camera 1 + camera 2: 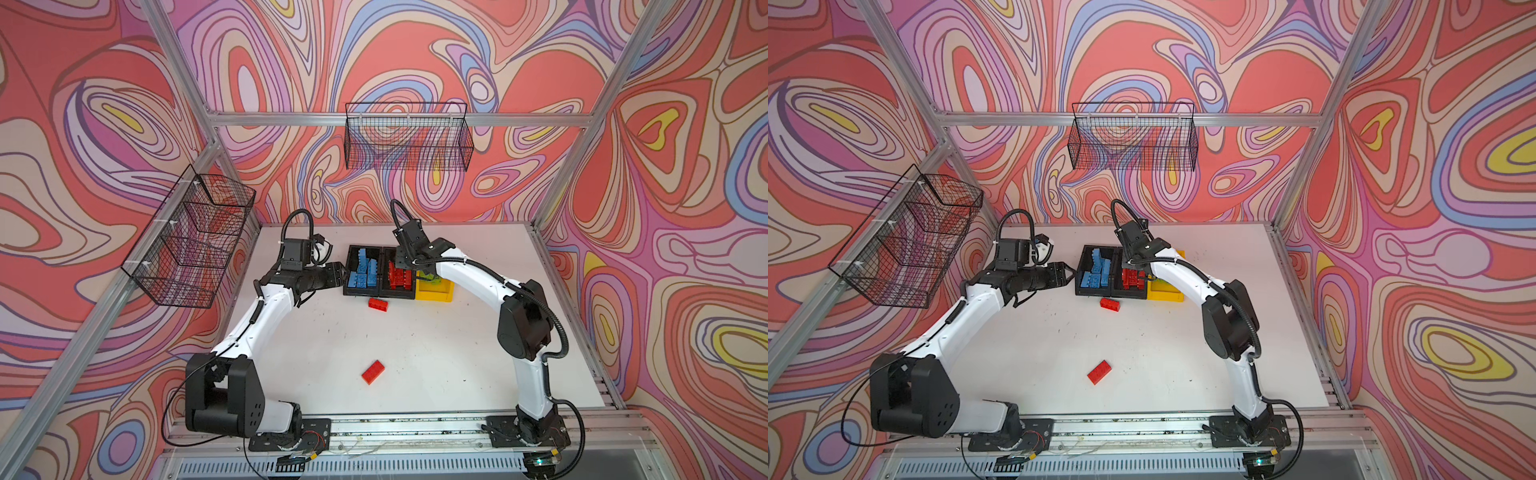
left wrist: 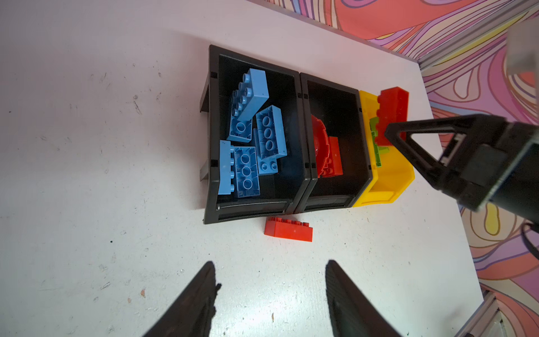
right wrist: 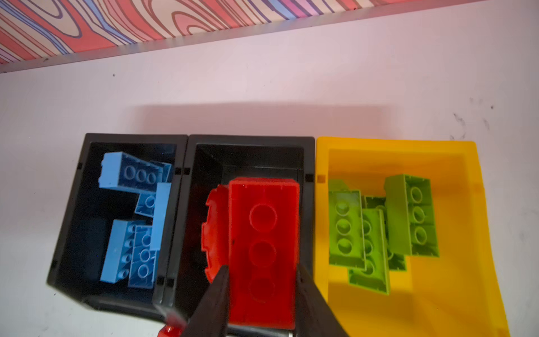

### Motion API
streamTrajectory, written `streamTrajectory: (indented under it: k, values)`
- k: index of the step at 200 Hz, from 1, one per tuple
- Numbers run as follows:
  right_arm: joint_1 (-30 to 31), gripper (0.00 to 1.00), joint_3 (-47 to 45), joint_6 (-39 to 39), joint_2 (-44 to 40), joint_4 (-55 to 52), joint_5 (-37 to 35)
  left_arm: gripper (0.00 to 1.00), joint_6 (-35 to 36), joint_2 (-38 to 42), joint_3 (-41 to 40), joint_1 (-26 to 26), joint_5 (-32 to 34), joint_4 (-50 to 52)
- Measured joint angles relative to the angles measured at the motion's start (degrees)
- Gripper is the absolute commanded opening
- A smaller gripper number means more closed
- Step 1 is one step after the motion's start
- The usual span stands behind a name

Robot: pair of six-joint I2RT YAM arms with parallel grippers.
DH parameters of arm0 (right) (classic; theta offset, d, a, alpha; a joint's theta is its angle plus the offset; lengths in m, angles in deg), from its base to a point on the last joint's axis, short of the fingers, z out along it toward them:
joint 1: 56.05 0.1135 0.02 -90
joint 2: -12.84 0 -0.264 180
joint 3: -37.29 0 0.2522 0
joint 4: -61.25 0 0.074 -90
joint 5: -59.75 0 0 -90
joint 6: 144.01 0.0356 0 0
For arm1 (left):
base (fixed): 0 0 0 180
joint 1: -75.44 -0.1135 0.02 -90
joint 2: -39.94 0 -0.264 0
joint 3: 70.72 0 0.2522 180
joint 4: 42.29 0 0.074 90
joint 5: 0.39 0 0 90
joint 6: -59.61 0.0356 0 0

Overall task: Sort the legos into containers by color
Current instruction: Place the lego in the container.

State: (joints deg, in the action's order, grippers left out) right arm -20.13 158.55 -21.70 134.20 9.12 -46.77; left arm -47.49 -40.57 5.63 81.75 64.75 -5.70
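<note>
Three joined containers stand at the back of the table: a black bin holding several blue legos, a middle black bin with a red arch piece, and a yellow bin with green legos. My right gripper is shut on a red brick held above the middle bin, also seen in the left wrist view. My left gripper hovers open and empty just left of the bins. Two red bricks lie loose, one just in front of the bins and one mid-table.
A black wire basket hangs on the back wall and another on the left wall. The white table ends at a metal rail in front, where both arm bases sit.
</note>
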Motion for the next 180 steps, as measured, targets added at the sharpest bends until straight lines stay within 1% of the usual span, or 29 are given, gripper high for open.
streamTrajectory:
  k: [32,49,89,124,150,180]
  values:
    - [-0.96,0.54,1.86,-2.38,4.87,-0.28,1.68,0.62,0.0,0.52,-0.02,0.0,0.04,0.0]
    - [-1.03,0.58,2.03,-3.02,5.53,-0.42,2.51,0.62,0.0,0.59,-0.02,0.0,0.02,0.0]
    - [-0.98,0.59,1.88,-4.72,5.03,0.42,4.17,0.62,0.0,0.59,-0.02,0.0,0.04,0.0]
    - [-0.04,0.6,-3.32,-7.5,-0.83,2.14,6.56,0.62,0.02,0.59,-0.02,0.0,0.42,0.0]
    - [3.82,0.6,-8.33,-11.91,-6.05,3.74,9.77,0.62,0.22,0.59,-0.02,0.0,0.68,0.0]
    - [8.83,0.6,-9.79,-18.21,-6.19,3.1,14.47,0.62,0.42,0.59,-0.02,0.0,0.68,0.02]
